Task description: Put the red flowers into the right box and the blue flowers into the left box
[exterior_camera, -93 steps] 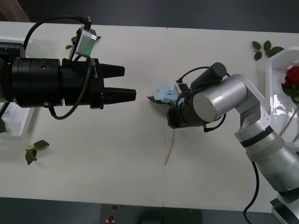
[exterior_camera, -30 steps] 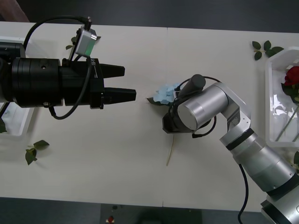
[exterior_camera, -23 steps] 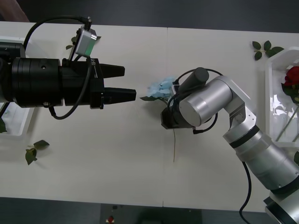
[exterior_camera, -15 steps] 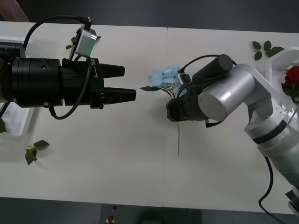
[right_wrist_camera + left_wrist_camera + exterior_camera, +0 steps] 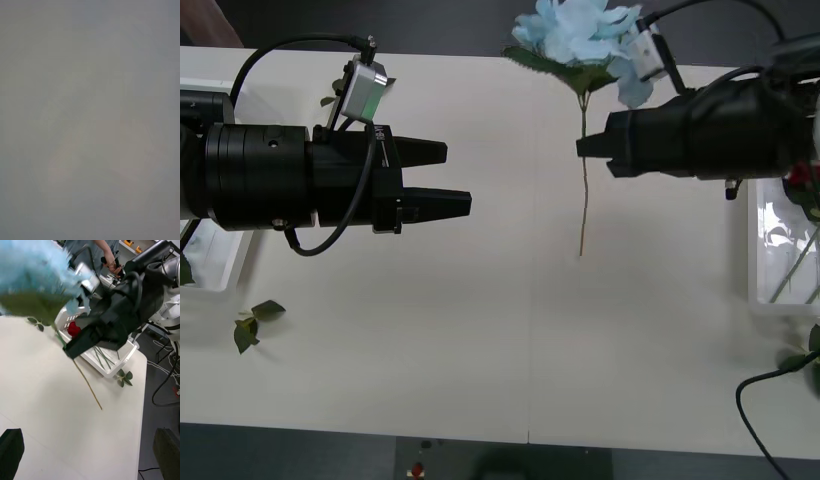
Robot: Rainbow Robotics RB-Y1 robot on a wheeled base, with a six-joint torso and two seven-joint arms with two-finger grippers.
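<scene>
Right, we've got the right pincer (image 5: 582, 148) clamped on the stem of the blue flower (image 5: 580, 30), lifted clear of the worktop (image 5: 480, 330) opposite the parted, empty left pincer (image 5: 458, 178), so we'd hand over mid-stem, toward the left box (image 5: 215, 262).

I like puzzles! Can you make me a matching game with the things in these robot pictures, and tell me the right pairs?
Things:
1. blue flower
2. red flower
3. left gripper
4. loose leaf sprig

States:
A. lying in the right box
B. lying on the table near the robot's left side
C. held up in the air by the right gripper
D. open, holding nothing

Pairs: 1-C, 2-A, 3-D, 4-B
</scene>
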